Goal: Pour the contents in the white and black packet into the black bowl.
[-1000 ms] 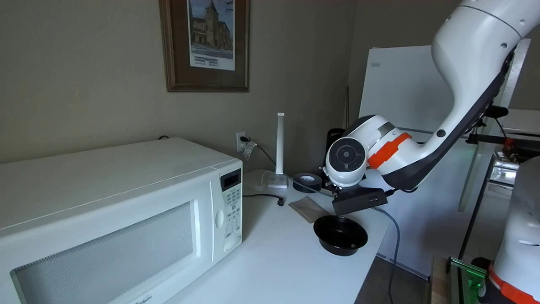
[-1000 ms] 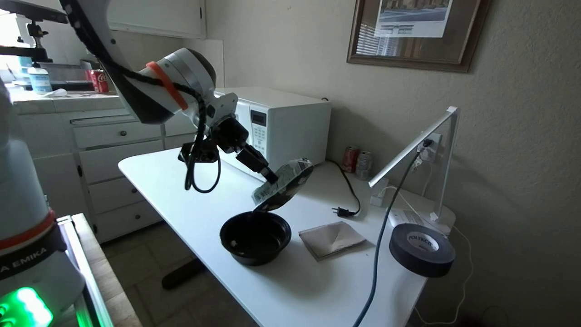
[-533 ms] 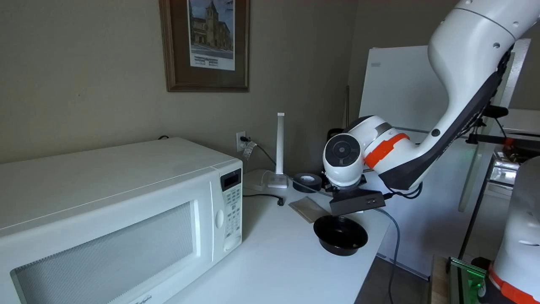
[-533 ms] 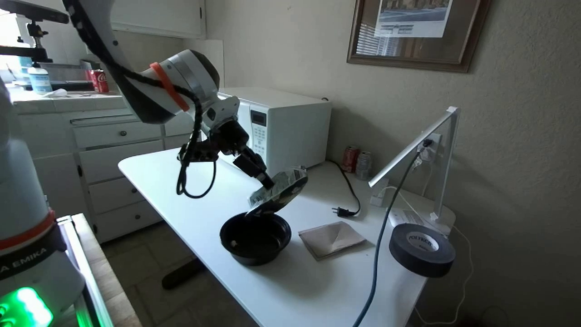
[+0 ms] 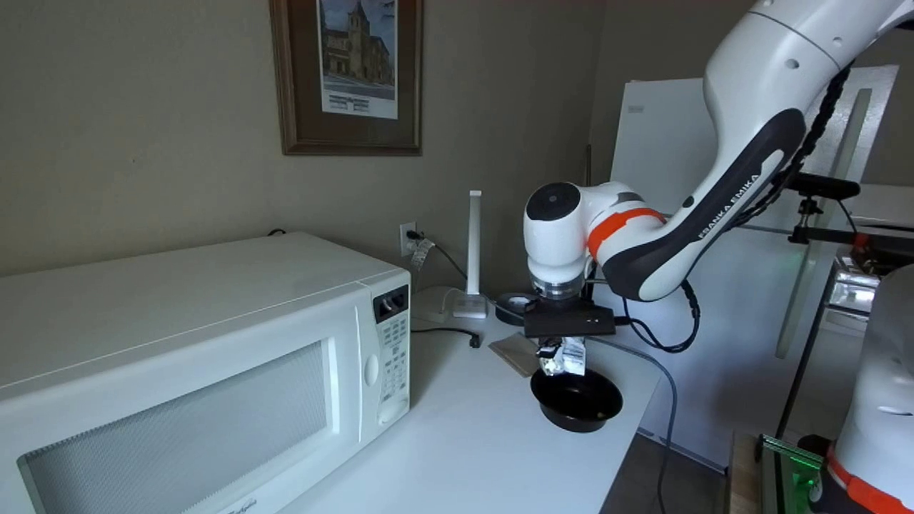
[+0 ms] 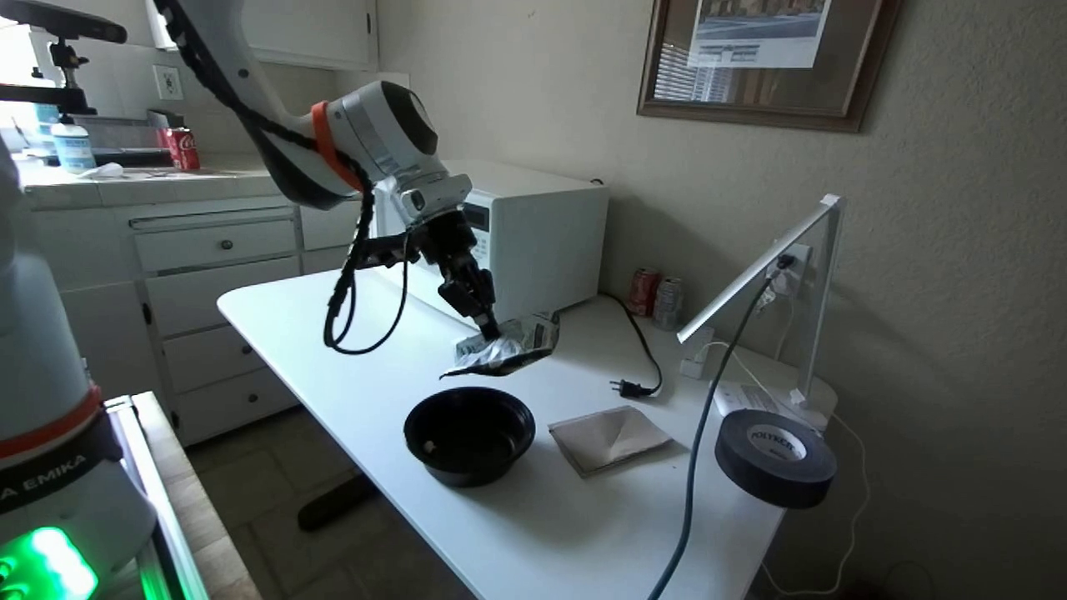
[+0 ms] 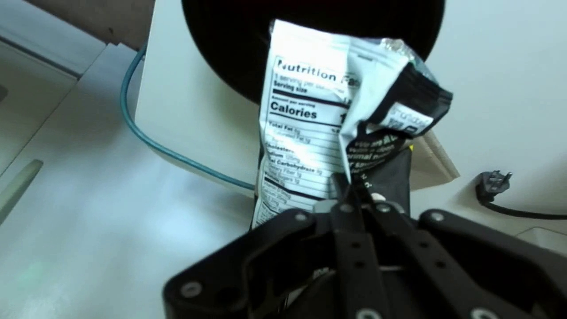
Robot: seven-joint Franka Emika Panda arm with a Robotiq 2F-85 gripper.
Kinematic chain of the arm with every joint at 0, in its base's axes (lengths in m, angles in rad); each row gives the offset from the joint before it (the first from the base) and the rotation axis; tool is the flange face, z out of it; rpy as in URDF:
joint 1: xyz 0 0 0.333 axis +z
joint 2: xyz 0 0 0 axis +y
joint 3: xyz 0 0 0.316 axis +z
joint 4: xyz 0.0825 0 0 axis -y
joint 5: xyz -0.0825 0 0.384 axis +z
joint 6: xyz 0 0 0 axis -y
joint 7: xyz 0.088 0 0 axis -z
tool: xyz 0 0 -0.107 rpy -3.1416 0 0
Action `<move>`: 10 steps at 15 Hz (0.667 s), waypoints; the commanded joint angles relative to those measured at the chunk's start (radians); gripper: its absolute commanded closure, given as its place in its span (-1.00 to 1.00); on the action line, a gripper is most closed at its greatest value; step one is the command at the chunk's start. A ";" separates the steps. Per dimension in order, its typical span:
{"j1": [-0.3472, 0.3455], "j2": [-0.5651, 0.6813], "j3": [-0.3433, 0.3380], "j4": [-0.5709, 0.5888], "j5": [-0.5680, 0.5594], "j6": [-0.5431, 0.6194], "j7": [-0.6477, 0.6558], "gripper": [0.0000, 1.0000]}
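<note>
Black bowl (image 6: 479, 429), pale fleck (image 6: 428, 447) inside, pincer (image 7: 350, 188) clamped on white-and-black packet (image 7: 305, 119) above.

White microwave (image 5: 207, 378), framed picture (image 5: 350, 75), tape roll (image 6: 767, 479), black plug (image 7: 491, 186)

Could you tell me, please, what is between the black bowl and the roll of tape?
A folded tan sheet lies nearer the black bowl, and a dark cable runs nearer the roll of tape, as an exterior view shows.
</note>
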 commanded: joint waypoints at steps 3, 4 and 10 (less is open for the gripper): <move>-0.019 0.138 -0.010 0.110 0.244 0.151 -0.117 1.00; -0.023 0.163 -0.010 0.131 0.266 0.172 -0.124 1.00; -0.031 0.307 -0.021 0.231 0.452 0.307 -0.227 1.00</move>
